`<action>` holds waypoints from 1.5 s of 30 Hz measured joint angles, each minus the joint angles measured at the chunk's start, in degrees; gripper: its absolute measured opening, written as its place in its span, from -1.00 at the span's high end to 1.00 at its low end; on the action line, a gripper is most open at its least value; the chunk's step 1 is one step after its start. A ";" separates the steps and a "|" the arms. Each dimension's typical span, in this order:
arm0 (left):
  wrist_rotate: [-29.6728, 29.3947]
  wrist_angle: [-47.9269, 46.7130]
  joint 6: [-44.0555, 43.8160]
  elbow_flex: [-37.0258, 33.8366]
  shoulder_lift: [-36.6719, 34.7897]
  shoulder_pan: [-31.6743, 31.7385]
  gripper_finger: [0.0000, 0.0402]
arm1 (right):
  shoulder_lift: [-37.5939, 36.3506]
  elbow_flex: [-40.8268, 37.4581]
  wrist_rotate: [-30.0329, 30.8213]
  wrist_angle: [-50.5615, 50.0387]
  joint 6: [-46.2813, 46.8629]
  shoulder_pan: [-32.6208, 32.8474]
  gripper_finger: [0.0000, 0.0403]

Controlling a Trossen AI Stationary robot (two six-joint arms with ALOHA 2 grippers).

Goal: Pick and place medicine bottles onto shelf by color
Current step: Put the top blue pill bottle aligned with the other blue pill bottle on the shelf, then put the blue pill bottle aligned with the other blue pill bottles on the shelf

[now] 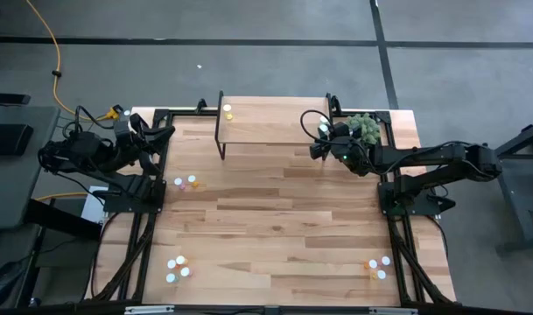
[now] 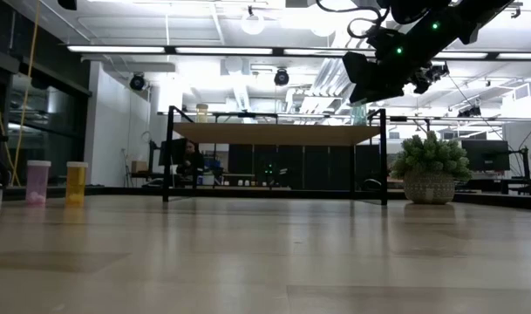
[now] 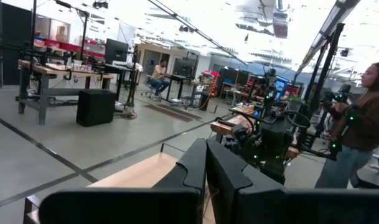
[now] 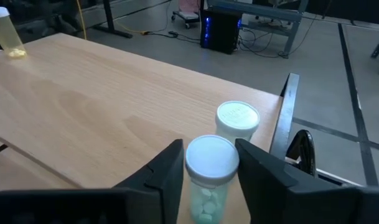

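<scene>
Trouble looms: right gripper (image 4: 209, 171), jaws apart around a teal bottle (image 4: 209, 171) on the shelf (image 4: 102, 106), could topple its neighbour (image 4: 238, 121).

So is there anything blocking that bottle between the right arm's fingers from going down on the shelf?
Nothing visible does. The teal bottle sits between the right gripper's fingers, right over the shelf top. Another white-capped bottle stands just beyond it near the shelf's edge, close by, not underneath it.
</scene>
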 joint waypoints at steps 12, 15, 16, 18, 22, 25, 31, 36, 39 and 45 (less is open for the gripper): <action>0.01 0.02 -0.01 0.00 0.00 -0.01 1.00 | 0.00 0.00 0.16 0.11 -0.35 0.00 0.01; 0.03 0.01 -0.01 0.00 0.00 0.01 1.00 | 0.00 0.00 0.15 0.13 -0.46 0.00 0.00; 0.03 0.02 -0.03 0.00 0.00 0.00 1.00 | 0.00 0.00 0.15 0.13 -0.72 0.00 -0.01; 0.03 0.02 -0.09 0.00 0.00 0.01 1.00 | 0.00 0.00 0.08 0.15 -1.47 0.00 -0.03; 0.05 0.02 -0.19 0.00 0.00 0.00 1.00 | -0.13 0.00 0.07 0.20 -1.42 0.00 -0.08; 0.05 0.02 -0.15 0.00 0.00 0.00 1.00 | -0.39 0.00 -0.09 0.22 -1.33 0.00 -0.13; 0.16 0.04 -0.24 0.00 0.00 0.01 1.00 | -1.79 1.19 -1.34 0.19 -1.59 0.02 -0.20; 0.23 0.06 -1.28 0.00 -0.02 -0.01 1.00 | -3.82 5.04 -3.84 -2.82 -4.63 0.02 -0.20; 0.47 0.12 -1.28 0.00 -0.01 -0.01 1.00 | -5.05 9.05 -6.84 -3.07 -7.43 0.02 -0.20; 0.64 0.22 -1.06 0.00 -0.01 -0.01 1.00 | -5.33 19.24 -14.71 -3.13 -10.67 0.02 -0.20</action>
